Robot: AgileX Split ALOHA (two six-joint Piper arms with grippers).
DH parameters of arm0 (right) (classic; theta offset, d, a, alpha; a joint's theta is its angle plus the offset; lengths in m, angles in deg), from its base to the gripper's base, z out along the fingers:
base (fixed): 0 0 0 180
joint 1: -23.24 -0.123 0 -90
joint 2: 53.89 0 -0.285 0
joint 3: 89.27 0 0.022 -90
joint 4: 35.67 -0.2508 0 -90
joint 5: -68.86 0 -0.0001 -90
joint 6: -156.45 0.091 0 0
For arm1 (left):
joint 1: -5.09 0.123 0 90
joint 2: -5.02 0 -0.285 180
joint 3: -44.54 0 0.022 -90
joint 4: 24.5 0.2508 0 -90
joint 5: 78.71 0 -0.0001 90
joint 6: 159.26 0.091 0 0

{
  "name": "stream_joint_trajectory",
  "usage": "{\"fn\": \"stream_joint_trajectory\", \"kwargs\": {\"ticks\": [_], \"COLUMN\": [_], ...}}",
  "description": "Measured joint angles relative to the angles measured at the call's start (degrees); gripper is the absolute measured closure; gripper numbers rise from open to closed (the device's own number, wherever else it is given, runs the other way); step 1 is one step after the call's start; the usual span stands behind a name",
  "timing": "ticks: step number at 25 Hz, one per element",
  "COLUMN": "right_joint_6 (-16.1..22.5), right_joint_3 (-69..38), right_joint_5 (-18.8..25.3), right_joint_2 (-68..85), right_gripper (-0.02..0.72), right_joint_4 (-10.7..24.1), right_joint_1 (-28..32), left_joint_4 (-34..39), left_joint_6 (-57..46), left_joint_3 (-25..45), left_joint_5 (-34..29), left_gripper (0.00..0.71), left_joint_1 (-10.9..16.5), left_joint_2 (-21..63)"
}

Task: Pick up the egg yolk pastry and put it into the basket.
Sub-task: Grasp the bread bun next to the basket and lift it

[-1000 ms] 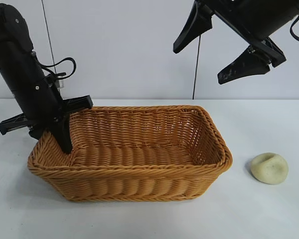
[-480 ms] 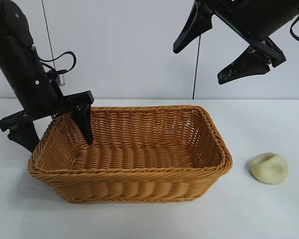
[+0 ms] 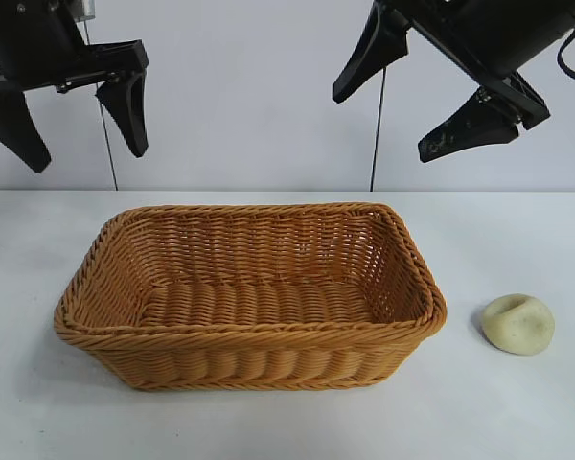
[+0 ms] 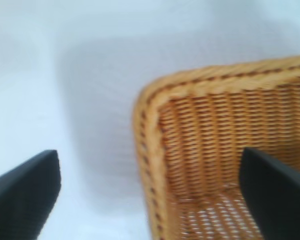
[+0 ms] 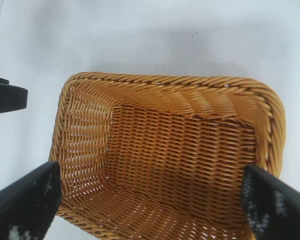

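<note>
The egg yolk pastry (image 3: pixel 517 324) lies on the white tabletop (image 3: pixel 517 412), well apart from the right end of the basket (image 3: pixel 249 331). Only the exterior view shows it; both wrist views take in the basket alone, the right one its whole bare inside, the left one a single corner. The left tool (image 3: pixel 72 120) hangs high above the basket's left end, fingers spread wide, holding nothing. The right tool (image 3: pixel 398 120) hovers high over the right end, likewise wide open and empty.
</note>
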Motion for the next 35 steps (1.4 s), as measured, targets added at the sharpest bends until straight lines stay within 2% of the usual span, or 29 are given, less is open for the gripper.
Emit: {"fn": "stream_joint_trajectory", "kwargs": {"ticks": [5, 7, 15, 19, 26, 35], "right_joint_6": [0.0, 0.0, 0.0, 0.0, 0.0, 0.0], "right_joint_3": [0.0, 0.0, 0.0, 0.0, 0.0, 0.0], "right_joint_5": [0.0, 0.0, 0.0, 0.0, 0.1, 0.1], "right_joint_2": [0.0, 0.0, 0.0, 0.0, 0.0, 0.0], "right_gripper": [0.008, 0.008, 0.008, 0.008, 0.008, 0.008], "right_joint_4": [0.0, 0.0, 0.0, 0.0, 0.0, 0.0], "right_joint_1": [0.0, 0.0, 0.0, 0.0, 0.0, 0.0], "left_joint_4": [0.8, 1.0, 2.7, 1.2, 0.7, -0.1], "left_joint_6": [1.4, 1.9, 3.4, 4.0, 6.3, 6.6], "left_joint_3": [0.0, 0.0, 0.0, 3.5, 17.6, 39.2], "left_joint_5": [-1.2, -2.4, -6.7, -6.6, -6.7, -6.9], "left_gripper": [0.015, 0.015, 0.015, 0.015, 0.015, 0.015], "left_joint_1": [6.2, 7.5, 7.8, 7.8, 7.5, 7.4], "left_joint_2": [0.0, 0.0, 0.0, 3.0, 19.4, 49.0]}}
